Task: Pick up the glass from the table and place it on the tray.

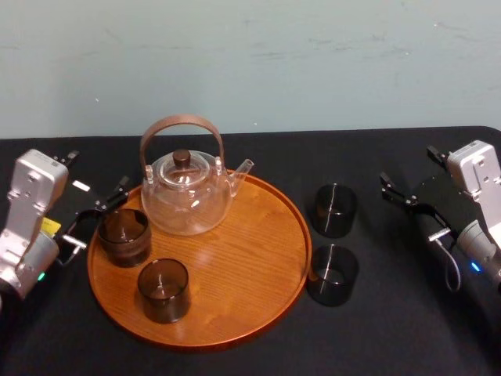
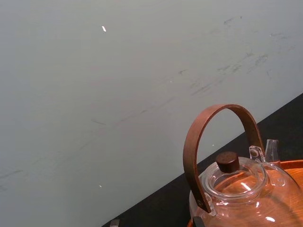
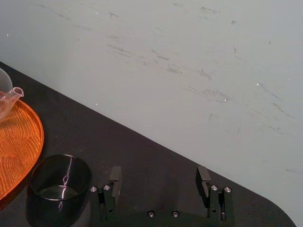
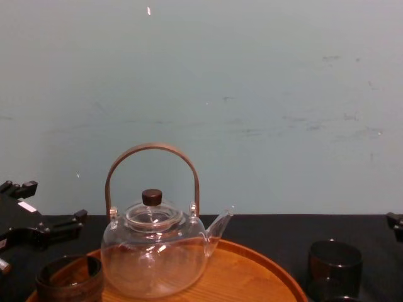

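My wrists (image 1: pixel 35 184): silver-grey boxes. L gripper (image 1: pixel 98 215), R gripper (image 3: pixel 159 177) black w/ silver screws (image 3: pixel 150 213). Grey cable (image 1: pixel 452 270) + blue LED (image 1: pixel 474 267) R; yellow tag (image 1: pixel 50 227) L.

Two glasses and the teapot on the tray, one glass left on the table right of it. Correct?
No. Two glasses stand on the table right of the tray, not one: a far glass and a near glass, as the head view shows. The teapot and two glasses on the tray are right.
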